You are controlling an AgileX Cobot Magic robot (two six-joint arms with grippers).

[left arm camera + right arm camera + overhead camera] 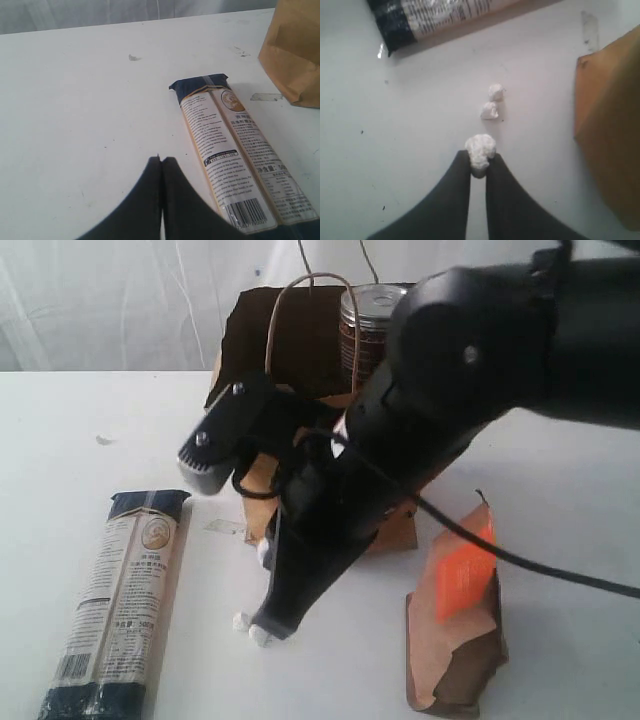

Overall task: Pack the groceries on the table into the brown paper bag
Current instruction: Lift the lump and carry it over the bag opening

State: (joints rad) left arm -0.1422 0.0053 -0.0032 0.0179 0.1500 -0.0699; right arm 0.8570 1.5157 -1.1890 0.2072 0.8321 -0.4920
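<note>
2 groceries are plainly not yet packed and sit out on the desk [580, 505]. The long dark-blue pasta packet [125, 590] lies flat on the left of the exterior view, and the brown pouch [470, 640] with its orange label lies on the right, well apart from it. Between them and farther back, the brown paper bag [250, 350] stands upright with its cord handle raised, probably so that things can be lowered in from above. A silver-topped tin [372, 315] shows over its rim, though I cannot tell whether it sits inside or behind. The right gripper [479, 161] is well above the desk near the bag's corner, its jaws closed on a small white lump [480, 144], with 2 more loose white lumps [490, 111] just beyond. This scrap looks like no grocery, so the pinch seems a miss or a tidy-up. The left gripper [160, 159] hovers beside the packet with jaws closed on nothing, likely waiting its turn.
</note>
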